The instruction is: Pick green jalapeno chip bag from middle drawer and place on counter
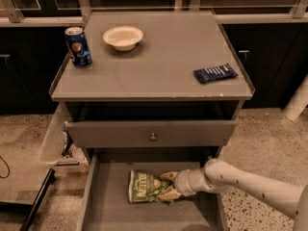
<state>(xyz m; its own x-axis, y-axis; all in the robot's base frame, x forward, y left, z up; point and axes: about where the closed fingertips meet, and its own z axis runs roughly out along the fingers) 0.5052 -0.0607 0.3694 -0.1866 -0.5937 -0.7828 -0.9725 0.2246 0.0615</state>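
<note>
Jaws narrowed, pinching the right end of one crinkled green foil chip bag (143, 186), that end half hidden by tan fingers (169, 176); bag and two-finger gripper (167, 186) both in wide grey middle drawer (108, 211), front cut off; flat grey counter (159, 66) holds one blue soda can (78, 46) at 10 o'clock, one pale bowl (123, 37) at 11, one dark-blue wrapped bar (215, 73) at 3.

The pale two-finger gripper (169, 186), low in the wide shallow grey middle drawer (108, 201), covers the right end of the crinkled green jalapeno chip bag (144, 186), whose lettering is too blurred to read. The drawer's near end is cut off by the bottom edge, and the white robot arm (255, 189) runs off the right edge.
</note>
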